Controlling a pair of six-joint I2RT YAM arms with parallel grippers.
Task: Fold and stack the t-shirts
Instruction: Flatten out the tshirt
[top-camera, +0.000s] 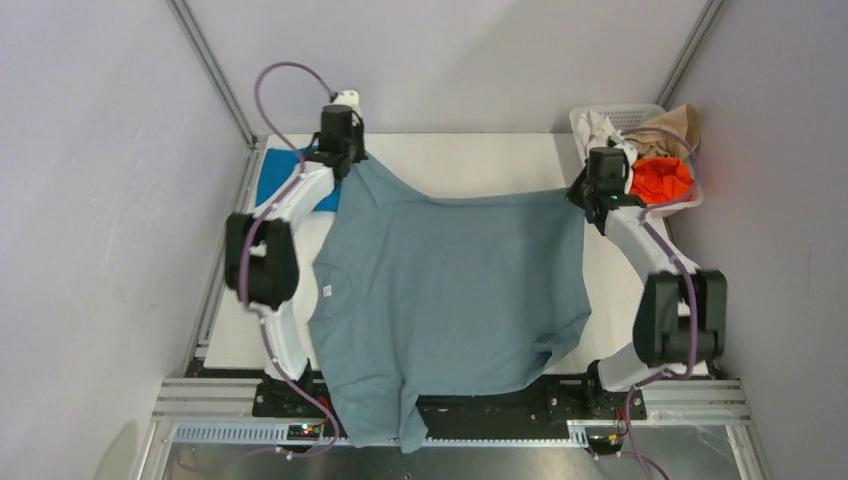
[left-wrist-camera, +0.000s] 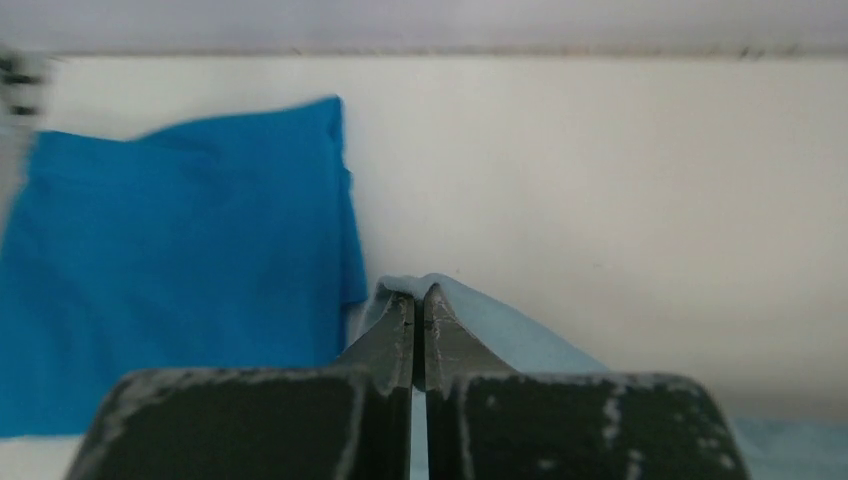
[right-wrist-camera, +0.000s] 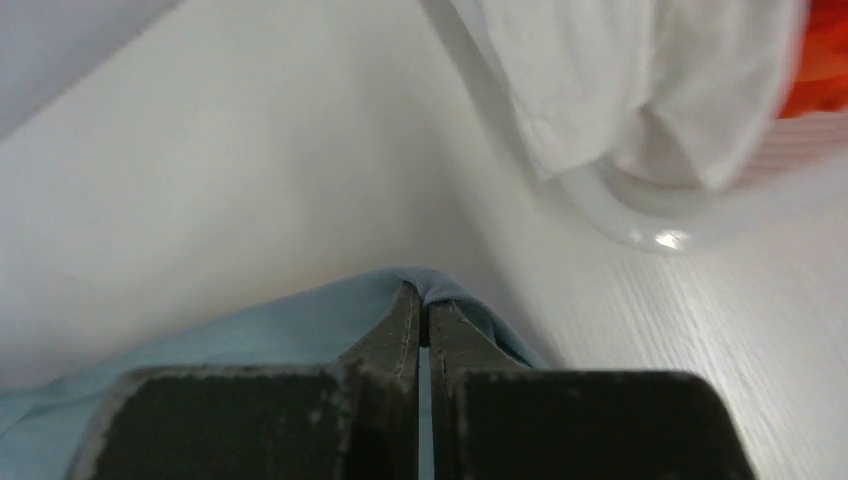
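Both arms have hold of the grey-blue shirt (top-camera: 450, 290) along its far side. The left gripper (left-wrist-camera: 420, 298) is pinched shut on a fold of the cloth close to the far left corner of the table (top-camera: 480, 160), and the right gripper (right-wrist-camera: 420, 300) is pinched shut on another fold near the far right corner. No gap shows between the fingers of either one.

The cloth is stretched between them and spreads across the middle of the table, with its neck label (top-camera: 325, 291) towards the left edge. Its near part hangs over the near edge, between the arm bases. The blue shirt (left-wrist-camera: 180, 270) lies folded at the far left corner, just beside the left gripper. A basket (top-camera: 640, 112) of other clothes stands at the far right corner, close to the right gripper.

This looks like the spreading step: the shirt is being laid out flat, and no fold has been made in it yet. The next move probably calls for both grips to open soon and let go of the cloth. The left side should stay off the blue shirt, and the right side clear of the basket
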